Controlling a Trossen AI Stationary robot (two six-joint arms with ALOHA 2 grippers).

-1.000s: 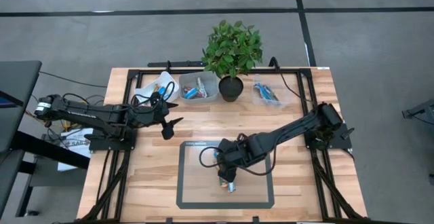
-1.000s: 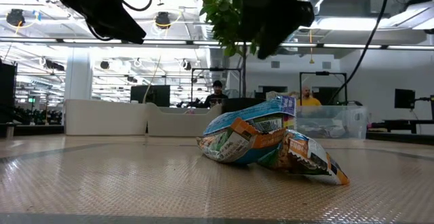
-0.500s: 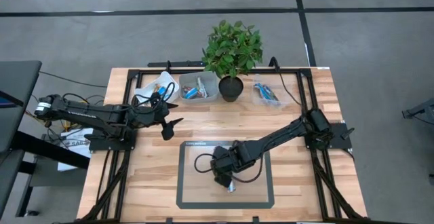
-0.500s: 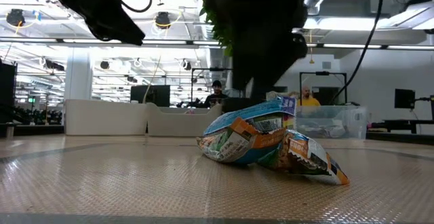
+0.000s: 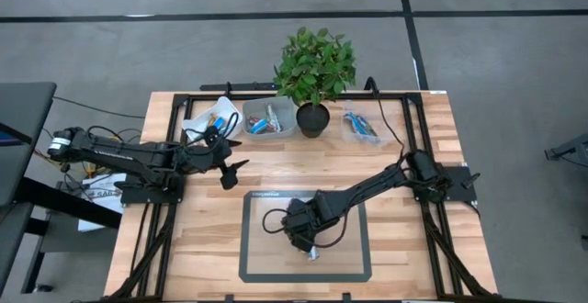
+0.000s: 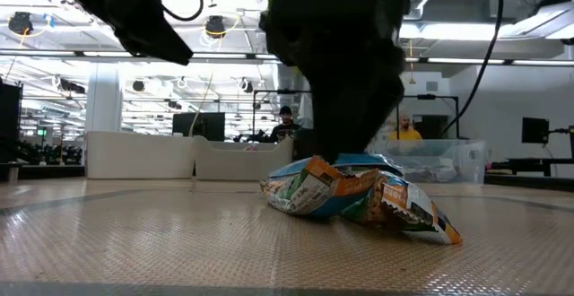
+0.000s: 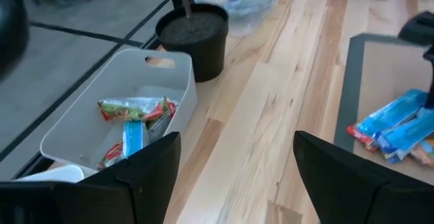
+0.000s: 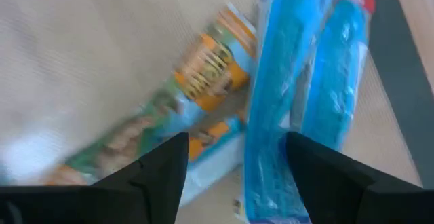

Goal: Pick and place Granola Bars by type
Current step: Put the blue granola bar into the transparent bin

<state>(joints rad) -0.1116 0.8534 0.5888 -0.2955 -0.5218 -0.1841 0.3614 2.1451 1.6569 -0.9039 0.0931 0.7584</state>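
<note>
High view: the right claw (image 5: pixel 307 241) sits low over the dark-framed mat (image 5: pixel 259 268) in the lower centre of the frame, directly above a small heap of granola bars (image 5: pixel 312 250) — only a sliver of wrapper peeks out beside the arm. In the low view those bars (image 6: pixel 359 193) lie in the middle of the picture, blue and orange-tan wrappers piled together, with the dark bulk of the right arm pressing down onto their top. The right wrist view looks straight onto them: two bright blue bars (image 8: pixel 308 95) side by side and an orange-tan one (image 8: pixel 203 68) angled next to them, the claw's two fingers (image 8: pixel 159 176) spread wide on either side, nothing between them.

The left claw (image 5: pixel 230 167) hangs at centre left of the high view, above bare desk (image 5: pixel 395 156), below the white tubs. Its fingers (image 7: pixel 142 176) are wide apart and hold nothing. Ahead of it in the left wrist view, a white tub (image 7: pixel 102 125) holds a few more bars (image 7: pixel 135 119), and a black plant pot (image 7: pixel 193 37) stands just beside that tub.
</note>
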